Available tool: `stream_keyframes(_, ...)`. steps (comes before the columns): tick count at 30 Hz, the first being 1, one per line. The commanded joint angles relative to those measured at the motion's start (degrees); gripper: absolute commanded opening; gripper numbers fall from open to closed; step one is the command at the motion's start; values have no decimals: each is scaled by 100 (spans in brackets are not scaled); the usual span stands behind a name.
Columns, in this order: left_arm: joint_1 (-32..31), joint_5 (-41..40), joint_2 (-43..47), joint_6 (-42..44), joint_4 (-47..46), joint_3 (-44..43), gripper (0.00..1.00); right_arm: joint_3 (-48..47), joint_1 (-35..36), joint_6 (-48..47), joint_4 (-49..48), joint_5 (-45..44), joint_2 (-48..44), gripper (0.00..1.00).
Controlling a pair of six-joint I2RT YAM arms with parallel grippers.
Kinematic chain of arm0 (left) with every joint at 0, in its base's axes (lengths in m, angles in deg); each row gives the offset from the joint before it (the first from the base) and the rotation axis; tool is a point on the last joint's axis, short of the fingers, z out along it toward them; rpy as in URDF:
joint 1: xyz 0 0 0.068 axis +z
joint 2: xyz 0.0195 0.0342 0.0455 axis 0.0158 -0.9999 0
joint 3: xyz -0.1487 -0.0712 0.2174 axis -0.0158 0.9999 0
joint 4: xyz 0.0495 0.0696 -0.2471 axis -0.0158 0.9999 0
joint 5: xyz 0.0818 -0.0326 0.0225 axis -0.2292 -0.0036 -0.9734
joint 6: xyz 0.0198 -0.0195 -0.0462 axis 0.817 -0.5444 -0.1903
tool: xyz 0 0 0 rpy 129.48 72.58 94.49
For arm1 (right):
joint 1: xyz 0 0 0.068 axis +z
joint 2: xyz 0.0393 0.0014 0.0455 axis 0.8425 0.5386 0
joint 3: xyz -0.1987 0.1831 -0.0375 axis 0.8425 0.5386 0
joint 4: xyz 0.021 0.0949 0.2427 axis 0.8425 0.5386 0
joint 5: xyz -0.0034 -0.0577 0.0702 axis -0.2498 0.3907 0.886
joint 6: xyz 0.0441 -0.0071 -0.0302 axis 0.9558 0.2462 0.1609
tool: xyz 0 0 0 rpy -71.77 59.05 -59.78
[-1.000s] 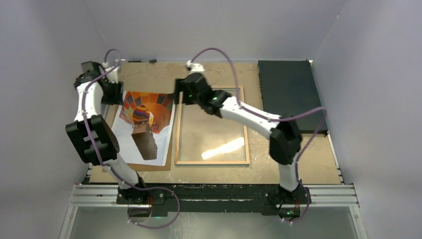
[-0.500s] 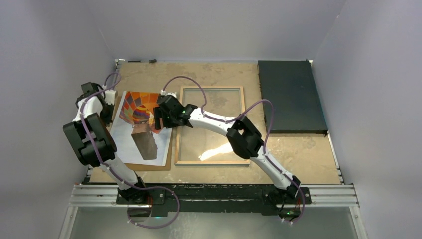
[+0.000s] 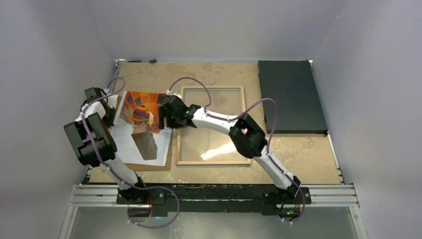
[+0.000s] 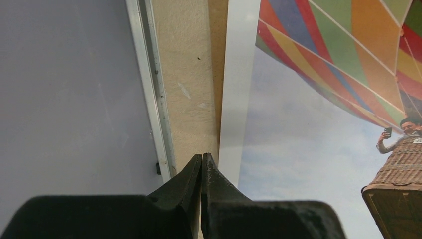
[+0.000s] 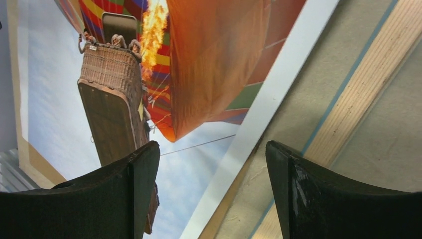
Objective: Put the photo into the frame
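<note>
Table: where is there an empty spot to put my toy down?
Bare table along the far edge, beyond photo and frame; also near right, beside the frame, in front of the dark mat. Crowded left: left tool and right tool at the photo.

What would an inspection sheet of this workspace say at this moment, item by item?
Surface: tan tabletop, with worn pale patches.
Job's things: photo face up on a brown backing board, left side; frame flat beside it on the right, tan rim up, glass glaring.
Clutter: dark mat at far right; small dark object at far edge, too small to identify.
Grippers: left gripper fingers shut at the photo's left border, holding nothing seen; right gripper fingers open over the photo's right border.
Cables: purple cables loop above both arms, one over the frame.
Surroundings: plain grey walls; metal rail at near edge.
</note>
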Motion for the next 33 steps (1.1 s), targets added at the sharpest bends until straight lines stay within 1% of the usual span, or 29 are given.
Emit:
stream_keyframes(1, -14, -64, -4, 93, -416, 238, 0, 358, -168, 140, 92, -219, -356, 81)
stream_keyframes(7, -100, -44, -14, 53, -512, 444, 0, 194, -201, 200, 80, -67, -190, 82)
stream_keyframes(13, -278, -29, 10, 5, -584, 677, 0, 204, -202, 461, -281, 355, -40, 82)
stream_keyframes(18, -329, -44, -16, 20, -779, 867, 0, 144, -259, 657, -487, 884, 103, 82)
stream_keyframes(27, -395, -20, -67, 64, -828, 1016, 0, 878, -422, 937, -1276, 1247, -267, 81)
stream_keyframes(33, -450, -60, -93, 124, -913, 1148, 0, 1230, -466, 852, -1638, 1208, -572, 81)
